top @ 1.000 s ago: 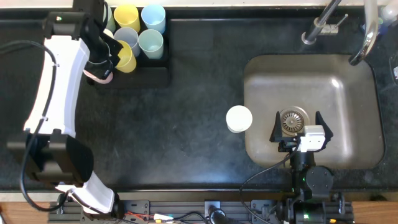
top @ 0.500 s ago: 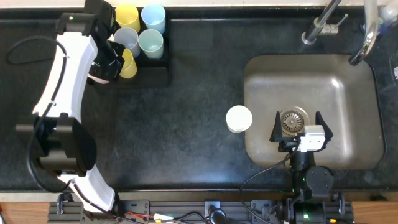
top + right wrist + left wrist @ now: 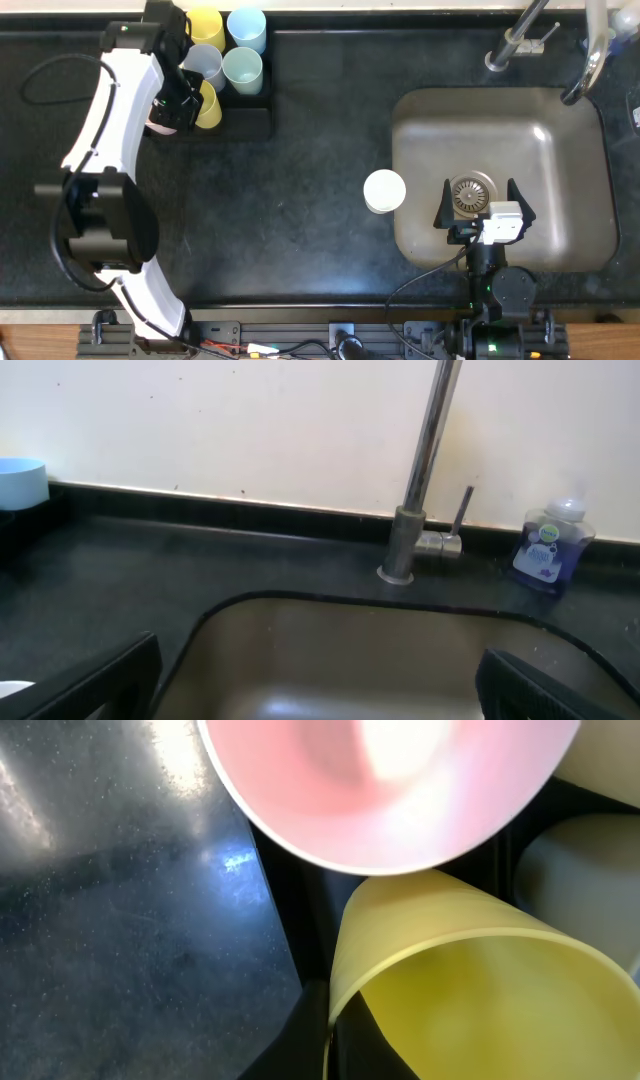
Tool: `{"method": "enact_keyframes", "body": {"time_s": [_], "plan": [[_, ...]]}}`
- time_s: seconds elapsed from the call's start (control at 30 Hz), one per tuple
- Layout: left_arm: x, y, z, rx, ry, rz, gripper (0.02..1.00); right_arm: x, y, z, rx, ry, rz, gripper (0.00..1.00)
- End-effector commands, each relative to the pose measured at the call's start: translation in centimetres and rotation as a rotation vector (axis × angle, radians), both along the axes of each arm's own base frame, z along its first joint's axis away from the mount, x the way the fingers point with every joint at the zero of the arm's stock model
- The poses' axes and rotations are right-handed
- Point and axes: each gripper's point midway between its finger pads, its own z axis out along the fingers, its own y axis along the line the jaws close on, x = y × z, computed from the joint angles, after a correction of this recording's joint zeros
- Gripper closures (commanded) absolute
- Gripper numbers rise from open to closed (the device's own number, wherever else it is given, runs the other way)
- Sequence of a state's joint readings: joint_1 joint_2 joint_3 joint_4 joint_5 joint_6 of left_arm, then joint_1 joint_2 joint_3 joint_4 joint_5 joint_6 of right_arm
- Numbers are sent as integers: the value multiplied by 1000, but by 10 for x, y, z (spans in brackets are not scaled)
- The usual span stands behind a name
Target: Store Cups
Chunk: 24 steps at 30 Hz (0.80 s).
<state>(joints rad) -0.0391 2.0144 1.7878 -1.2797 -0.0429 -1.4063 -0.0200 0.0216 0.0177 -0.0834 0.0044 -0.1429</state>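
Note:
A black rack [image 3: 250,122] at the counter's back left holds a yellow cup [image 3: 205,22], a light blue cup [image 3: 246,25], a grey-blue cup [image 3: 205,60] and a pale teal cup [image 3: 243,70]. My left gripper [image 3: 180,100] is at the rack's left end, shut on another yellow cup [image 3: 208,105] [image 3: 470,990], which is tilted. A pink cup [image 3: 158,124] [image 3: 390,780] sits right beside it. A white cup [image 3: 384,190] stands on the counter by the sink. My right gripper [image 3: 485,205] [image 3: 320,660] hangs open over the sink, holding nothing.
The steel sink [image 3: 560,130] with its drain [image 3: 472,192] fills the right side. A faucet [image 3: 520,35] [image 3: 425,470] and a soap bottle [image 3: 548,550] stand behind it. Dark counter [image 3: 300,230] stretches between rack and sink.
My left arm has moved lower, bringing the yellow cup down at the rack's front row. The right arm and the white cup have not moved.

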Motion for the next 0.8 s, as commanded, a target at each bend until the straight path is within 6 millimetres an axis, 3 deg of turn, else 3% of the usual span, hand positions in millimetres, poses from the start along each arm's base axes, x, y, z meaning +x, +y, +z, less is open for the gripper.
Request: {"method": "enact_keyframes", "body": {"time_s": [0.03,0.5,0.53,0.57,0.6,0.63,0.67,0.7,0.8], "plan": [[1,5,-12,29,21,26,982,0,-1,-3,-3,0,-3,3],[1,5,-25,32,51,36,956,0,-1,-3,-3,0,-3,3],[1,5,-25,32,51,36,899,0,-1,-3,-3,1,-2,3],[1,5,-25,32,51,36,763,0,-1,-3,-3,1,-3,7],[1,5,-25,32,51,36,551,0,-1,-3,-3,0,-3,3],[1,5,-25,32,51,36,270,0,-1,-3,-3,1,-2,3],[1,5,-25,32,51,36,106,0,-1,-3,-3,0,-3,5],[1,5,-23,31,47,36,23,0,-1,-3,-3,0,-2,5],[1,7,-11,39,16,37,18,0,-1,-3,-3,1,-3,3]]}}
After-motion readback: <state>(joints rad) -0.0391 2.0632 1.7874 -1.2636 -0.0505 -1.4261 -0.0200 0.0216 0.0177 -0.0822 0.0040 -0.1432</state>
